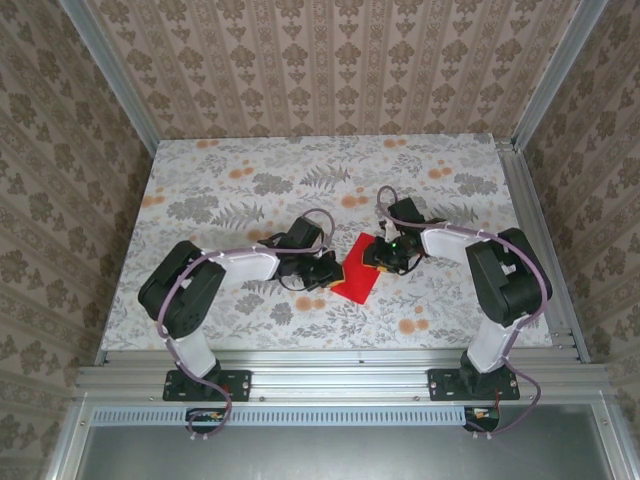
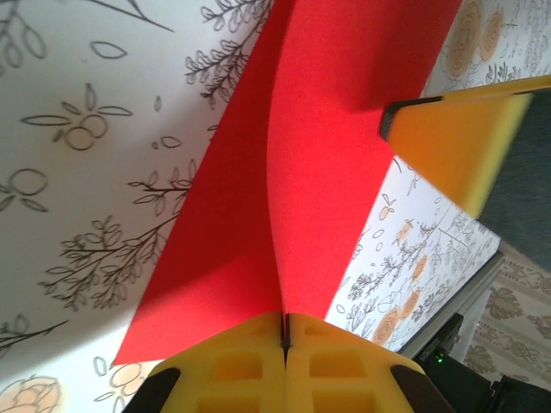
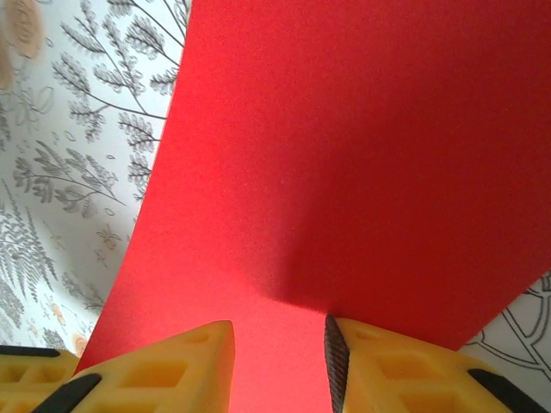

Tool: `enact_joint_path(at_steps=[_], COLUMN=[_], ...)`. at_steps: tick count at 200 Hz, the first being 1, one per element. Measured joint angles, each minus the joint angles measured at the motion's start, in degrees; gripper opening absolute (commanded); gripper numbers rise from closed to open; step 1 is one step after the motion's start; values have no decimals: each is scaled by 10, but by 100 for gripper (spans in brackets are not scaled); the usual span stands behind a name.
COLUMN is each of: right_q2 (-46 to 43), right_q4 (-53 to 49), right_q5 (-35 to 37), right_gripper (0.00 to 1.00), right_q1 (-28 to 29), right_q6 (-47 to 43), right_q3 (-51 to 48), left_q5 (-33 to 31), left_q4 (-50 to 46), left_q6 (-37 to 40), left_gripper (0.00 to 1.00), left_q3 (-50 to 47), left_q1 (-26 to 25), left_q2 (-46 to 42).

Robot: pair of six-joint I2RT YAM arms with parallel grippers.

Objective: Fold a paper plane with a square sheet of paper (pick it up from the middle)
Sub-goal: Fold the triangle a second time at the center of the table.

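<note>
Top external view has the sheet of paper (image 1: 357, 270) lying near the middle of the flower-printed bench (image 1: 250, 180), between the two arms. At its left edge sits the left hand (image 1: 326, 272), and at its far right edge the right hand (image 1: 386, 254). Left wrist view shows the left hand closed tight on the red sheet, which bends up into the pinch. Right wrist view shows the right hand parted just above the sheet, gripping nothing

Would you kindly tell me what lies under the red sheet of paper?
Patterned table shows around the sheet of paper, which the left hand pinches at its edge. What lies beneath the sheet is covered and cannot be seen.
</note>
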Motion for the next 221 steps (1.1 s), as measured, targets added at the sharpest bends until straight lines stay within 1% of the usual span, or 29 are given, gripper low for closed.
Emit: enact_joint_path(at_steps=[43,95,221], right_q2=[20,37,39], right_q4=[-3,-14,-18], right_q5=[0,0,0], right_gripper=[28,25,24], right_q1=[9,19,23], right_q6=[-12,-32,-54], right_q3=[20,43,45], left_q5=[0,0,3], left_q4=[4,6,14], left_q6=[-6,-11,-21], left_gripper=[6,6,7], left_q3=[13,31,79], left_q1=[-7,-9,-12], left_q2=[12,24,85])
